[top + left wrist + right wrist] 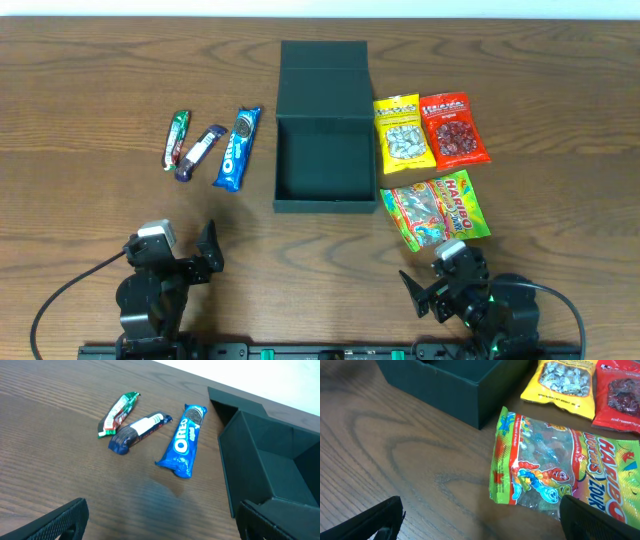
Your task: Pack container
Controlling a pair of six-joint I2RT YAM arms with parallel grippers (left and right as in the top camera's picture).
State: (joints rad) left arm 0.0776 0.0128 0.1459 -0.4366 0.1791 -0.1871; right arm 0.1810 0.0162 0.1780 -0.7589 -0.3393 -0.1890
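The dark teal container (pixel 326 205) stands open at the table's middle, its lid (pixel 322 80) laid back behind it; it also shows in the left wrist view (pixel 265 455) and the right wrist view (pixel 455 390). Left of it lie a green bar (pixel 177 138), a dark purple bar (pixel 199 152) and a blue Oreo packet (pixel 238 148). Right of it lie a yellow packet (pixel 403 132), a red packet (pixel 453 129) and a green Haribo bag (pixel 436 209). My left gripper (pixel 180 250) is open and empty near the front left. My right gripper (pixel 445 275) is open and empty just in front of the Haribo bag (pixel 555 467).
The wooden table runs on under both arm bases. A cable runs from each arm along the front. The container is empty inside.
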